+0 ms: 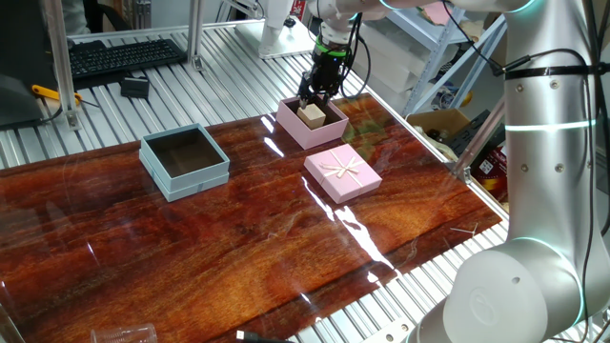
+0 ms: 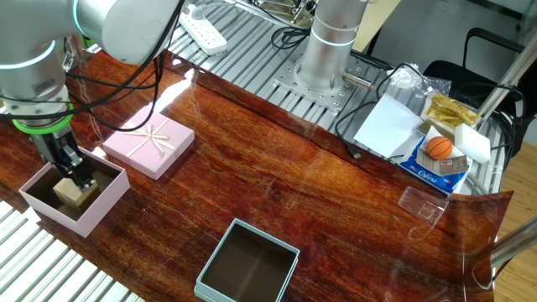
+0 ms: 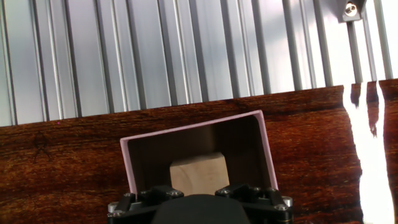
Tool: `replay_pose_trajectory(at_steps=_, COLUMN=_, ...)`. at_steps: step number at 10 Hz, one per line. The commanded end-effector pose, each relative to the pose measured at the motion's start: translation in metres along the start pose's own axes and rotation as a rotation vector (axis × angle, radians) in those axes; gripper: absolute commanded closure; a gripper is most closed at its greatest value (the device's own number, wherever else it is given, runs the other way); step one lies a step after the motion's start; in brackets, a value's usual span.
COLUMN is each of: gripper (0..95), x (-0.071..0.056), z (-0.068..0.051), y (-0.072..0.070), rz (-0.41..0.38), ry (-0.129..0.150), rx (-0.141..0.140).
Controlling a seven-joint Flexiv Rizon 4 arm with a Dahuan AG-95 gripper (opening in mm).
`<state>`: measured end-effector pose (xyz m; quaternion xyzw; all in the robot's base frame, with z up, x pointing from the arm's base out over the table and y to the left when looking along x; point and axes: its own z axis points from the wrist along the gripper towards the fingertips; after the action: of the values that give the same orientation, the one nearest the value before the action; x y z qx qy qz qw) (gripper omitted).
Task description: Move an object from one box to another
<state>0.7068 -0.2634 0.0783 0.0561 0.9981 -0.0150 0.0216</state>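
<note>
My gripper (image 1: 313,98) pointed straight down into the pink box (image 1: 329,132), fingers spread and gripping nothing. The wooden cube (image 1: 312,115) sat inside that box, directly beneath them; the blue-grey box (image 1: 184,162) lay toward 8 o'clock, well apart.
</note>
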Motion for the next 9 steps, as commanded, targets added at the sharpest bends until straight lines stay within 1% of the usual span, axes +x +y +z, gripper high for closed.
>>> replay_pose_trajectory(at_steps=1, gripper=19.0, x=0.001, z=0.001, y=0.000, rz=-0.001, ry=-0.001, rx=-0.001)
replay_pose_trajectory(at_steps=4, gripper=19.0, x=0.001, z=0.006, y=0.001, rz=0.000, ry=0.000, rx=-0.008)
replay_pose_trajectory(at_steps=9, gripper=19.0, x=0.000, z=0.014, y=0.001, rz=0.006, ry=-0.002, rx=-0.007)
